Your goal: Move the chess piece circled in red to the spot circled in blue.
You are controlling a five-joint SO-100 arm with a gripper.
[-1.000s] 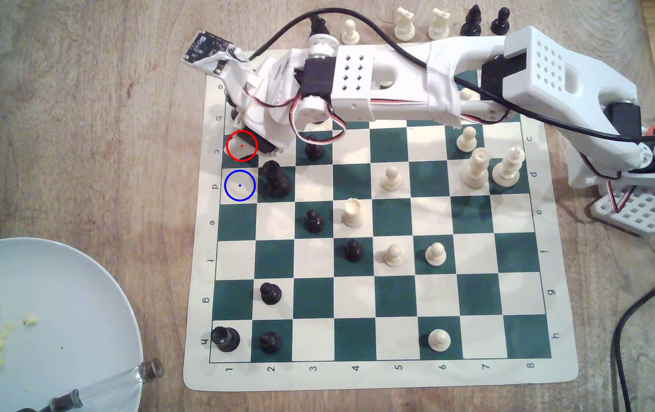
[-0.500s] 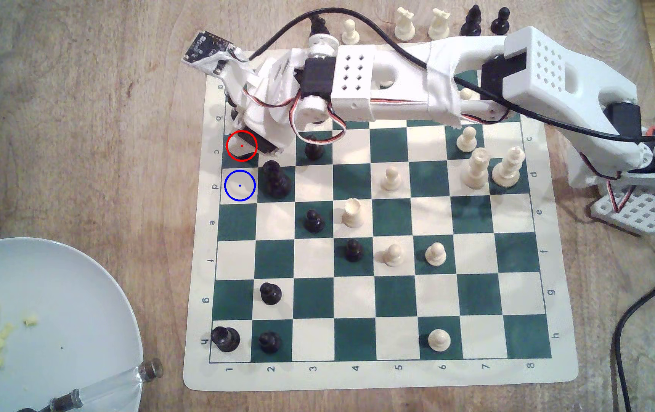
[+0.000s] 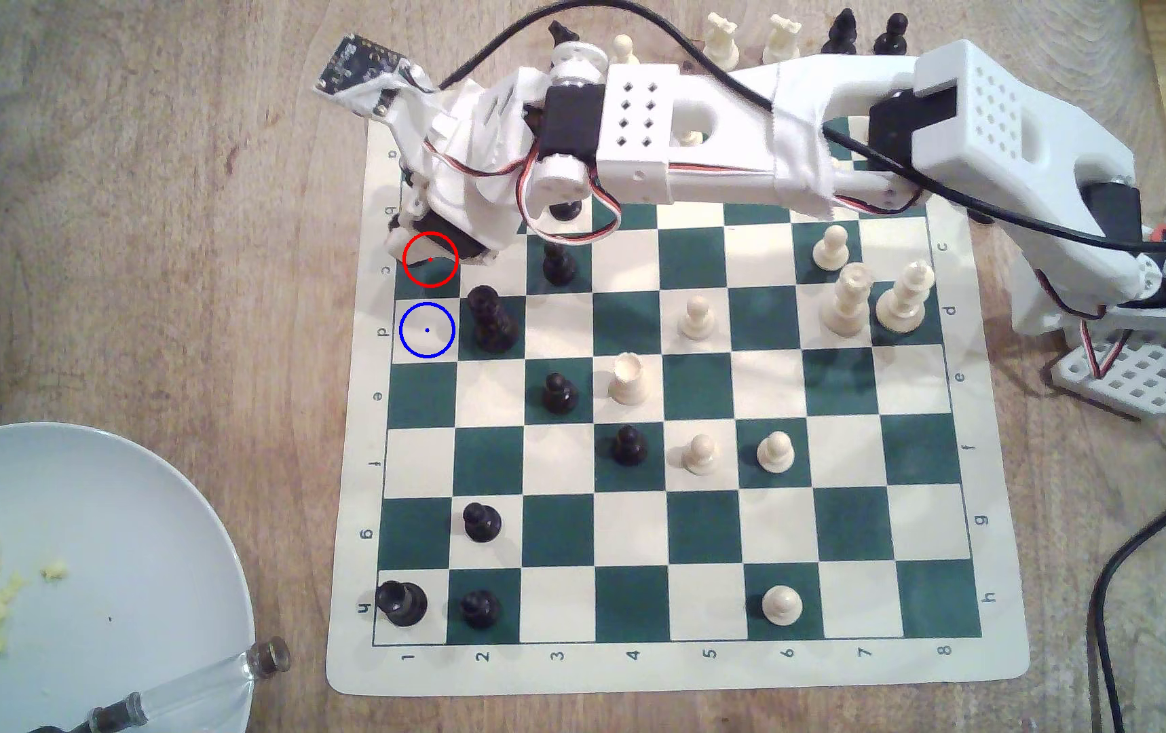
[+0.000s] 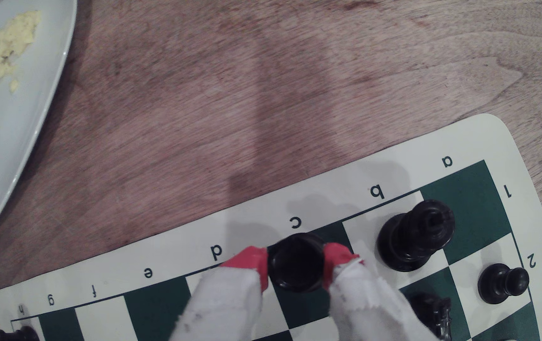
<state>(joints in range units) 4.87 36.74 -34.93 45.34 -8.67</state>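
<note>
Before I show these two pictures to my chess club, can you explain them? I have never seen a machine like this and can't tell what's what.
The white thing is a small robot arm with a gripper at its tip. One picture comes from a camera above the table, looking down on the whole chessboard. The other comes from a camera on the arm's wrist, looking past its red-tipped jaws.

On the wooden table lie the green-and-cream board with black and cream pieces, a few pieces set aside beyond the board, and a plate with yellow crumbs.

In the wrist view the jaws are closed on a small black chess piece over the green square beside the letter c; whether it is lifted off the board is unclear. The drawn red circle marks that square; the blue circle marks the empty cream square next to it.
</note>
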